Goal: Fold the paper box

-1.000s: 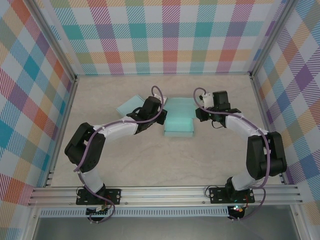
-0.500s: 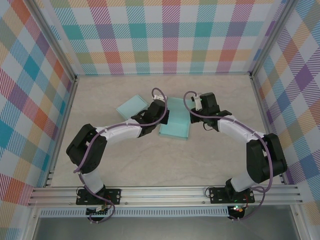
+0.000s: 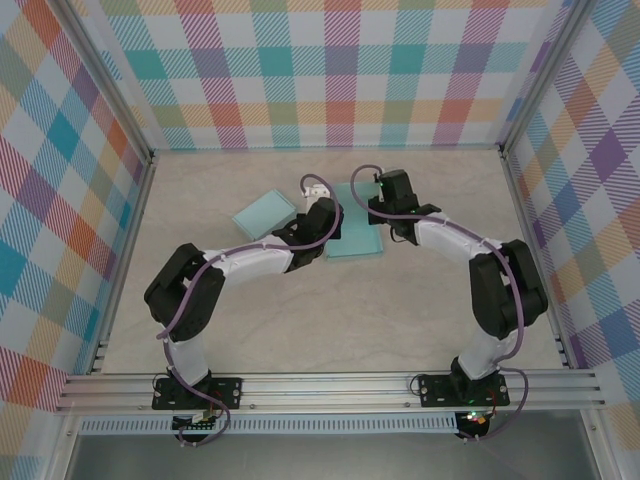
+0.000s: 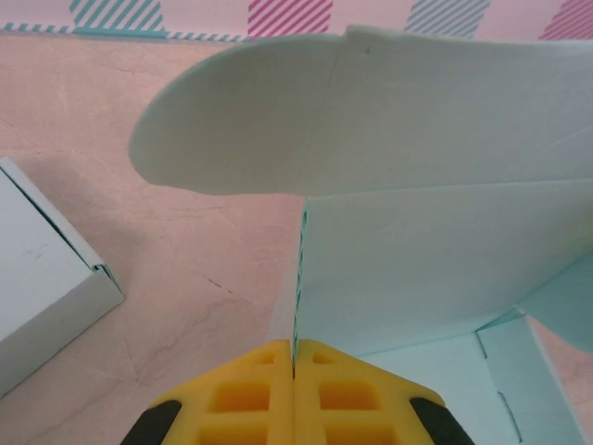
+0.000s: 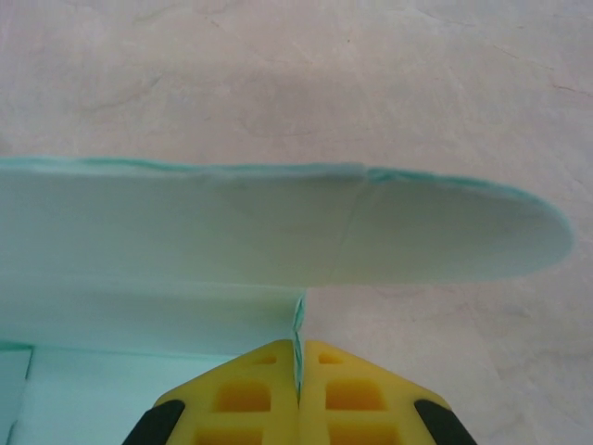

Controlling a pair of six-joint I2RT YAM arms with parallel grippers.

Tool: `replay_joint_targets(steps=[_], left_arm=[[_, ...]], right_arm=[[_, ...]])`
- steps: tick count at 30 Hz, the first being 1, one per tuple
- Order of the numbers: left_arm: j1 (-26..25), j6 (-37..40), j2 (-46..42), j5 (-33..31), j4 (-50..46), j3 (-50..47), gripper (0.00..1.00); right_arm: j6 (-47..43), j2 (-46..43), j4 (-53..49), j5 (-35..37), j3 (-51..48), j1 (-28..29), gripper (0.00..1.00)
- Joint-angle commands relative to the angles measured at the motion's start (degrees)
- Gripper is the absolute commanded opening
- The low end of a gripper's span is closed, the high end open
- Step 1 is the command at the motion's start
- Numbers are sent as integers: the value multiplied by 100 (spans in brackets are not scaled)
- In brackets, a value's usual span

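Box: a pale teal paper box [image 3: 355, 235], partly folded, lies on the table [image 3: 300, 320] at mid-width and toward the far side, between the two grippers.
Left gripper: the left gripper [image 4: 294, 350] is at the box's left edge. Its yellow fingers [image 4: 243, 397] are pressed together on the thin edge of an upright panel [image 4: 417, 269].
Right gripper: the right gripper [image 5: 298, 348] is at the box's far right part. Its yellow fingers [image 5: 347, 394] are closed, clamped on the thin edge of a standing wall of the box.
Rounded flap: in the left wrist view a rounded flap [image 4: 232, 130] juts left from the top of the pinched panel, above the bare table.
Long flap: in the right wrist view a long flap [image 5: 278, 232] runs across above the fingers, its round end to the right.
Second box: a closed second box [image 3: 265, 212] of the same colour lies flat just left of the left gripper, apart from the open box.
Arms: both bend inward from the near edge and meet at the box.
Walls: plaid walls [image 3: 340, 70] stand on the left, far and right sides.
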Motion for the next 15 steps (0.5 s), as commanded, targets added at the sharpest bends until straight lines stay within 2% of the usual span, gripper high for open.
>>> replay_joint_targets(steps=[1,15], left_arm=[[-121,-521,124,-119,417,113,6],[-420,-1247,133,-681,732,-655,7]], right_arm=[[225,110,314,196,135,263,3],[980,-315,1142,650,-1136,855,4]])
